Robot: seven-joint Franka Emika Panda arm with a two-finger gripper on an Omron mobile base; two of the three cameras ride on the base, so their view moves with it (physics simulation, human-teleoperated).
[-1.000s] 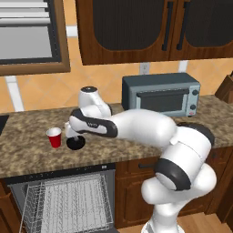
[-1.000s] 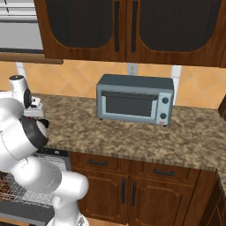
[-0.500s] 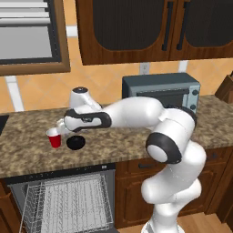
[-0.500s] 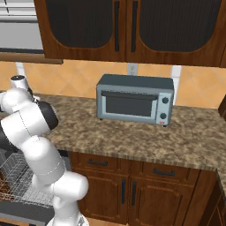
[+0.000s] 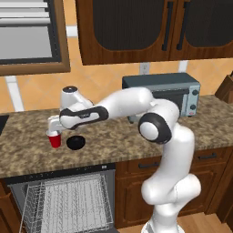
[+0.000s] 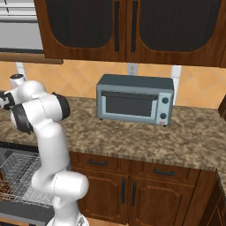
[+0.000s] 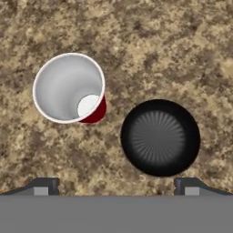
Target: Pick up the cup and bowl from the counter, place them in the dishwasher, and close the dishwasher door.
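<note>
On the long speckled brown stone counter (image 5: 118, 141), the small red plastic cup (image 7: 69, 88) and the round shiny black bowl (image 7: 160, 137) sit side by side under the wide-open, empty gripper (image 7: 116, 185), so nothing is in the open grey dishwasher (image 5: 63, 200) yet.

No readable text, label, brand, number or sign appears anywhere. The toaster oven (image 6: 134, 99) has small knobs and a red spot on its right panel, yet no legible markings beside them.
</note>
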